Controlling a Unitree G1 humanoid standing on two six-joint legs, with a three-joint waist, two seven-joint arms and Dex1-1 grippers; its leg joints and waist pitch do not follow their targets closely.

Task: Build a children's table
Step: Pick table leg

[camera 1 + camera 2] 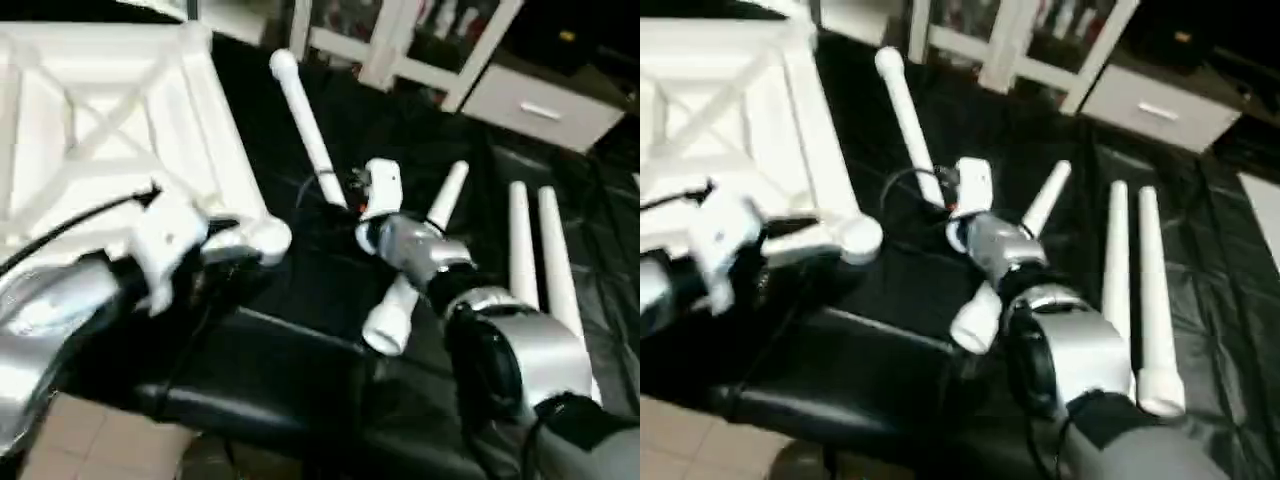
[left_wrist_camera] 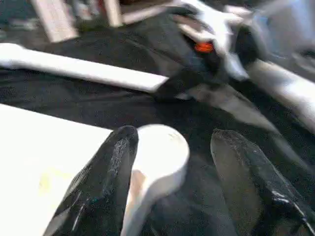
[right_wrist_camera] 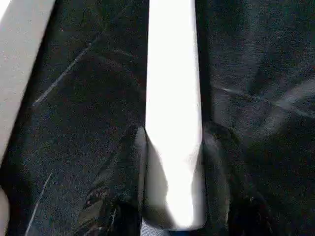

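Black fingers of your right gripper [image 3: 172, 182] sit closed against both sides of a white leg [image 3: 172, 98] lying on the dark sheet [image 1: 1200, 260]; your left gripper [image 2: 172, 162] stands open, one finger touching the corner socket [image 2: 160, 152] of the upturned table top [image 1: 90, 110], holding nothing; two spare legs [image 1: 1135, 290] lie side by side. Lift carelessly and the tapered tube could slide through the pads, or swing into the fourth leg [image 1: 305, 125] just beside it.

One table top [image 1: 110, 120], four white legs [image 1: 908, 120], one cabinet [image 1: 420, 50]
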